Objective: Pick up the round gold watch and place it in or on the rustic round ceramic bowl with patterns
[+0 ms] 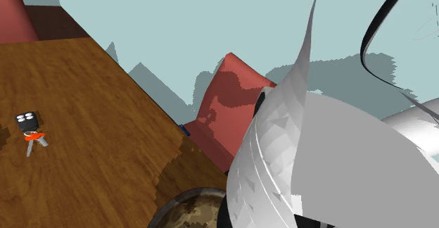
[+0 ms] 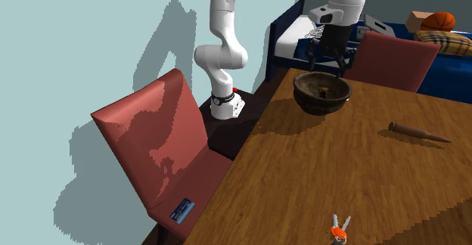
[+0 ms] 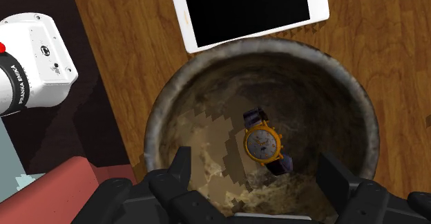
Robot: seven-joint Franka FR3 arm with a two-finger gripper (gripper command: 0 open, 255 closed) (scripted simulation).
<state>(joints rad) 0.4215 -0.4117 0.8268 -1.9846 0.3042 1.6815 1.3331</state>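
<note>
Placing step: judged all but done; the gold watch [image 3: 263, 144] lies face up on the floor of the patterned bowl [image 3: 155, 119], free of the fingers.
Tool [image 3: 255, 162]: fingers wide apart, holding nothing, hovering over the bowl's mouth.
Next move: likely a straight lift clear of the rim, without closing.
Counter [image 2: 340, 175]: in the second exterior view, bowl near 12 o'clock, keys [image 2: 338, 232] at 6.

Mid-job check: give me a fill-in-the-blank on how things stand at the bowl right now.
The gold watch lies ____ the patterned bowl.
The gripper is ____, holding nothing.
The white smartphone beside the bowl lies screen ____.
Missing words: inside; open; up.
</note>
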